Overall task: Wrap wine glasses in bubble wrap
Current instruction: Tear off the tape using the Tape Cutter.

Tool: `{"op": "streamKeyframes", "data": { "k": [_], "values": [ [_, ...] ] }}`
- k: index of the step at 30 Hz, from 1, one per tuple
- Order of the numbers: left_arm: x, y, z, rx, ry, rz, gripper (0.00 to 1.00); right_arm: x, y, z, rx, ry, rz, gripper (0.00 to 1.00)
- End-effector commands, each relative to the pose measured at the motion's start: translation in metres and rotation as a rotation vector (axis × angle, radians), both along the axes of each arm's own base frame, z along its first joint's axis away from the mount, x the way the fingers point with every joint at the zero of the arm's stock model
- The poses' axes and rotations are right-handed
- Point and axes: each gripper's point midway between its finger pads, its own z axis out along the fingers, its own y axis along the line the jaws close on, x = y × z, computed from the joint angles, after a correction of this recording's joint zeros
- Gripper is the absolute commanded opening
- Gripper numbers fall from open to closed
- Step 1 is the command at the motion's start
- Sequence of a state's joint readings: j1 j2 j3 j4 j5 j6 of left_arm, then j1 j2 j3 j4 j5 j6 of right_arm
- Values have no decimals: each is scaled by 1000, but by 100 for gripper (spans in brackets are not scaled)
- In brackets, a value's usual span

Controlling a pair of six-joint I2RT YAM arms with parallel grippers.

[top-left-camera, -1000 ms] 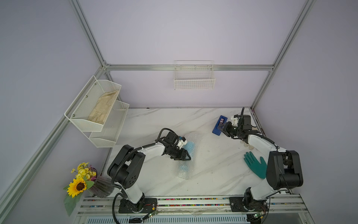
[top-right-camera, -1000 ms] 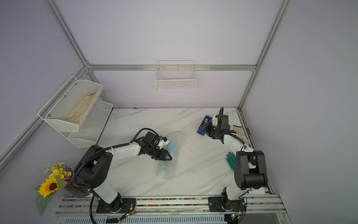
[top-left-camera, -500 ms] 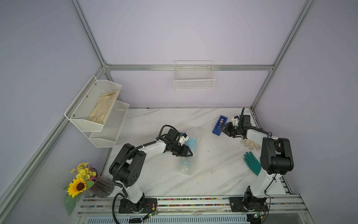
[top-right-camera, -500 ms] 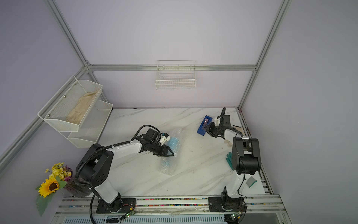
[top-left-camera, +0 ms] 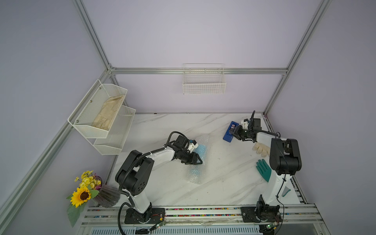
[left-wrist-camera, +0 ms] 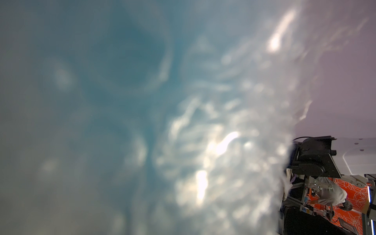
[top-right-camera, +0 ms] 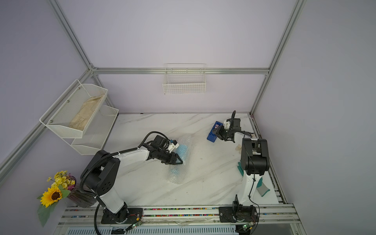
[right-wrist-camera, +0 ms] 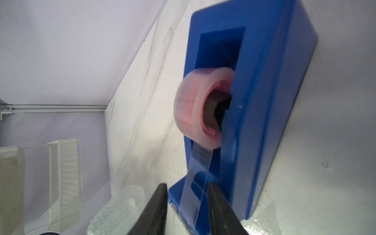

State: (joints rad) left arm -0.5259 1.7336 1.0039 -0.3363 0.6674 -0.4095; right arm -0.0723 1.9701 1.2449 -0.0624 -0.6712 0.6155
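In both top views the bubble wrap (top-left-camera: 196,174) (top-right-camera: 177,175) lay as a long bundle near the middle of the marble table (top-left-camera: 223,189), well clear of every edge. The light blue goblet (top-left-camera: 201,149) (top-right-camera: 182,149) showed through its far half. The left gripper (top-left-camera: 195,160) (top-right-camera: 176,161) rested across that bundle; whether its jaws pinched the wrap could not be told. Open marble lay between the bundle and the right arm, and toward the near rail. The right gripper (top-left-camera: 234,132) sat at the blue tape dispenser (top-left-camera: 228,136) in the far right part of the table. A cream glove (top-left-camera: 261,148) and a teal glove (top-left-camera: 263,169) lay near the right edge. The left wrist view was filled by blurred bubble wrap (left-wrist-camera: 223,142) with a blue tint behind it, and the claw's state could not be read there. In the right wrist view the right gripper (right-wrist-camera: 187,185) stood with jaws spread either side of the clear tape strip (right-wrist-camera: 196,183) drawn from the roll (right-wrist-camera: 195,109).
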Motion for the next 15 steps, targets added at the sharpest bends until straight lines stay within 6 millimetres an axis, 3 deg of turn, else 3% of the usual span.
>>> {"op": "streamKeyframes", "data": {
  "k": [1,6,15],
  "values": [
    [17,-17,30,-71,-69,-15,53,9,0,5,8,-42,21,37],
    [17,-16,28,-69,-67,-16,53,9,1,-3,14,-26,26,37],
    [17,-16,27,-66,-63,-15,53,7,9,7,53,-62,69,32]
  ]
}}
